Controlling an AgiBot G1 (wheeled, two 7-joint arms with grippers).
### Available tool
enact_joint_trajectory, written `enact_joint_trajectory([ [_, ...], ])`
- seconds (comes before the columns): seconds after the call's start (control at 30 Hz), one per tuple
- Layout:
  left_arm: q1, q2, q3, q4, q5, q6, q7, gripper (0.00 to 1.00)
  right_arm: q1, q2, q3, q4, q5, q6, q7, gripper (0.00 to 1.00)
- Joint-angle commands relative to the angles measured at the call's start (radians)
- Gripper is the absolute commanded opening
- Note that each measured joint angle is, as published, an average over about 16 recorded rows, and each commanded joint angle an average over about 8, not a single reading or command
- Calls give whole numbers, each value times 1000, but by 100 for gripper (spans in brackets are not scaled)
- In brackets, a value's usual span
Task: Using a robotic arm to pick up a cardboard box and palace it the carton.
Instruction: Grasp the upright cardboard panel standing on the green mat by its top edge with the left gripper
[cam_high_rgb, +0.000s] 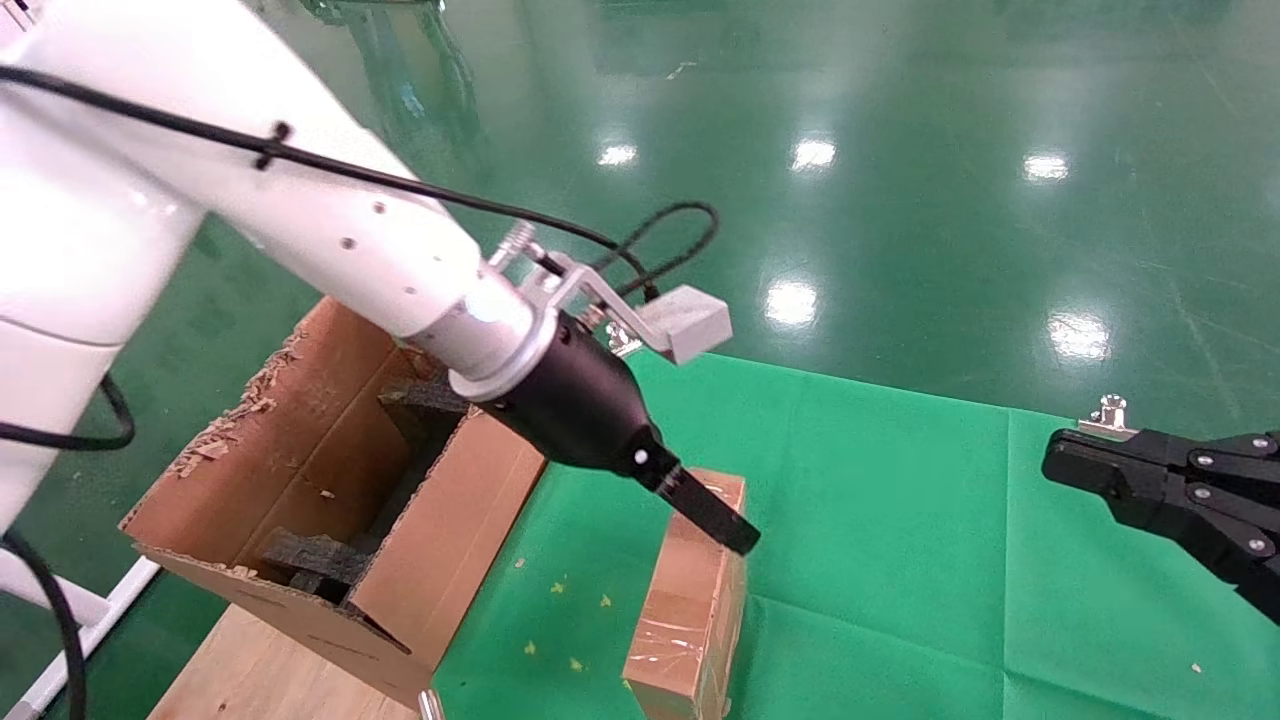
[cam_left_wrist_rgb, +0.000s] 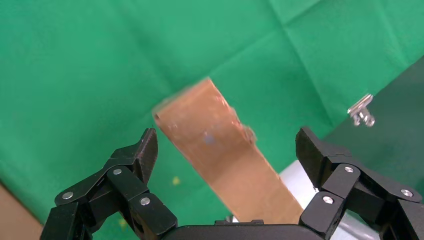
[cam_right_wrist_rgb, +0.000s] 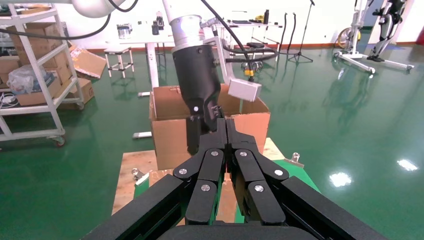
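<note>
Honestly, no readable labels: your left gripper (cam_left_wrist_rgb: 225, 150) hangs spread wide over the taped cardboard box (cam_high_rgb: 690, 610) on green cloth (cam_high_rgb: 900, 520), carton (cam_high_rgb: 330, 500) at 9 o'clock; right gripper (cam_right_wrist_rgb: 226, 131) pinched together, idle.

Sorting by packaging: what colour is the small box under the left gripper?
Brown cardboard box under shiny clear tape, clearest in the left wrist view.

1. My arm (cam_high_rgb: 330, 215) is glossy white, ending in a black wrist.
2. My left gripper (cam_left_wrist_rgb: 225, 150) is black.
3. The cardboard box (cam_high_rgb: 690, 600) is brown under shiny clear tape.
4. The carton (cam_high_rgb: 330, 500) is brown, with dark foam inside.
5. The cloth (cam_high_rgb: 900, 560) is green.
</note>
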Motion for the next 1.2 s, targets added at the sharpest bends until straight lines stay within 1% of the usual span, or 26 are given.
enact_joint_trajectory([
  [0.03,-28,19,56,-9,-7,0,-50,100,0,0,0,0,0,0,0,0],
  [0.23,-81,67,185,-17,-13,-5,-135,100,0,0,0,0,0,0,0,0],
  [0.37,-97,89,249,-17,-22,-11,-168,100,0,0,0,0,0,0,0,0],
  [0.63,-98,113,306,-34,-30,-35,-207,100,0,0,0,0,0,0,0,0],
  [0.67,-97,114,309,-34,-28,-37,-206,100,0,0,0,0,0,0,0,2],
  [0.7,-97,116,313,-32,-27,-38,-205,100,0,0,0,0,0,0,0,10],
  [0.83,-99,118,329,-21,-21,-38,-201,100,0,0,0,0,0,0,0,60],
  [0.87,-99,118,331,-19,-20,-38,-201,92,0,0,0,0,0,0,0,73],
  [0.93,-100,118,335,-15,-20,-38,-201,67,0,0,0,0,0,0,0,96],
  [0.97,-100,118,334,-14,-19,-37,-201,54,0,0,0,0,0,0,0,100],
  [1.1,-99,118,331,-16,-19,-37,-202,5,0,0,0,0,0,0,0,100],
  [1.13,-98,118,330,-17,-19,-37,-202,0,0,0,0,0,0,0,0,100],
  [1.2,-98,118,329,-19,-20,-37,-202,0,0,0,0,0,0,0,0,100],
])
